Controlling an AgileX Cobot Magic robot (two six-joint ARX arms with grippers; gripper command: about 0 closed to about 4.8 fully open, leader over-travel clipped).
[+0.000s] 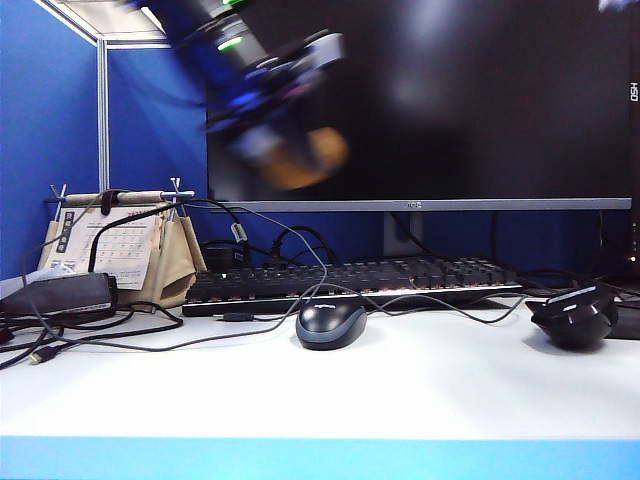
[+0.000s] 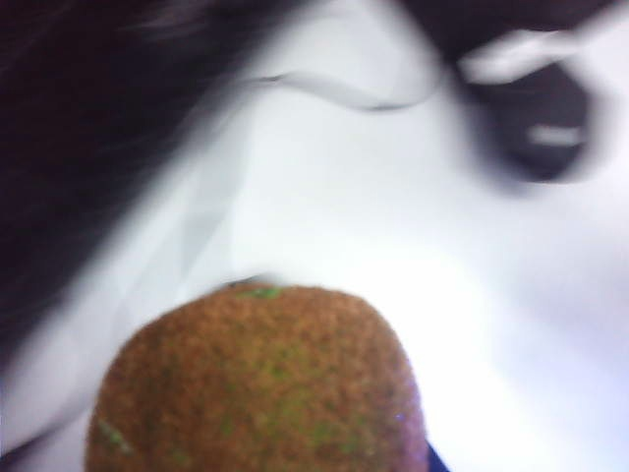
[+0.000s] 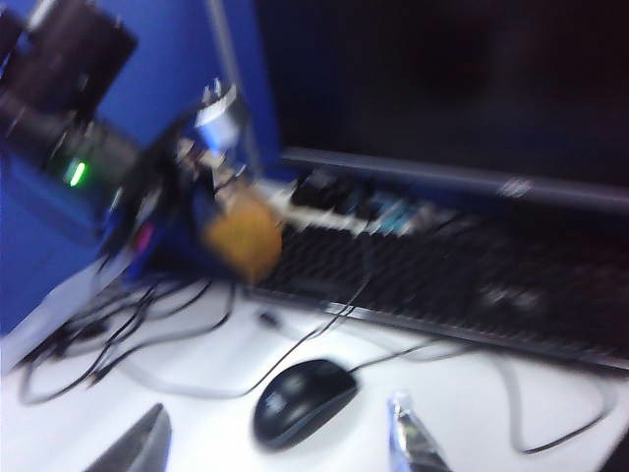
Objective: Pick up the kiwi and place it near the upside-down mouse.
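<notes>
kiwi point(image 1: 305, 160) held aloft in the left gripper point(image 1: 290, 150), motion-blurred, at about 11 o'clock in the exterior view, in front of the dark monitor point(image 1: 450, 100) and well above the white desk point(image 1: 400, 390). in the left wrist view the fuzzy brown fruit point(image 2: 257, 383) fills the near field, clamped in the jaws, with the desk below. the right wrist view shows the same fruit point(image 3: 244, 238) hanging over the near end of the keyboard point(image 3: 442, 285). upside-down mouse point(image 1: 574, 315) – glossy black, faceted – rests on the desk at 3 o'clock in the exterior view, well apart from the fruit. grey-blue mouse point(image 1: 330, 324) sits near centre, before the keyboard. right gripper point(image 3: 275, 447) – jaws spread wide, holding nothing – hovers high above the desk, with the grey-blue mouse in its own wrist view.
</notes>
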